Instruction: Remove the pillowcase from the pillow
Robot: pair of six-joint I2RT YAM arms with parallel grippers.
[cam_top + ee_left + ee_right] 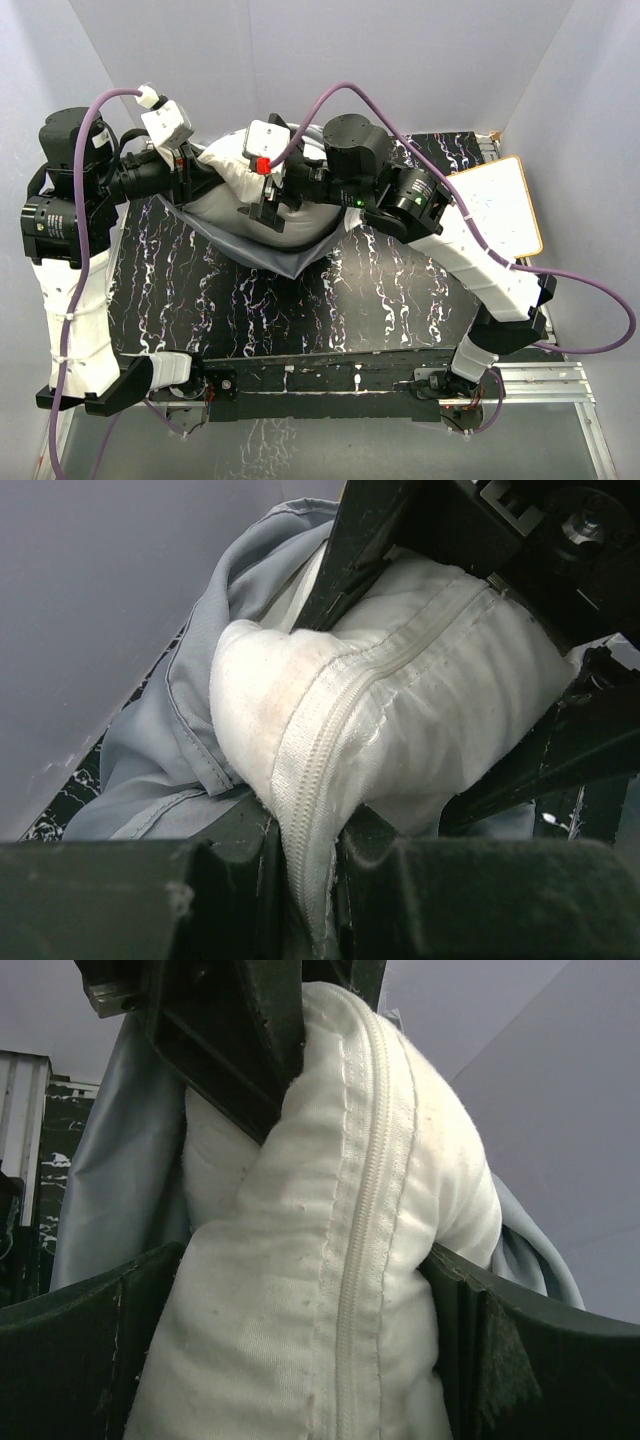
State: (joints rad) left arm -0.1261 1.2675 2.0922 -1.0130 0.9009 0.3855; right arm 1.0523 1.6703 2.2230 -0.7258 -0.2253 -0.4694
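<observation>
The black marbled tabletop carries the pillow at its far edge, left of the middle, lifted between my two arms. The grey pillowcase hangs slack around and under the pillow, with one corner spilling toward the tabletop's middle. Its hemmed mouth is peeled back, so the pillow's zipped end shows bare. A small whiteboard lies at the far right corner, well apart. My right gripper has its fingers spread to their widest, astride the pillow's bare end. The cloth touches both fingers, which I judge is to brace it. My left gripper has its fingers pinched on the zipper seam so the pillow can be worked into the pillowcase.
</observation>
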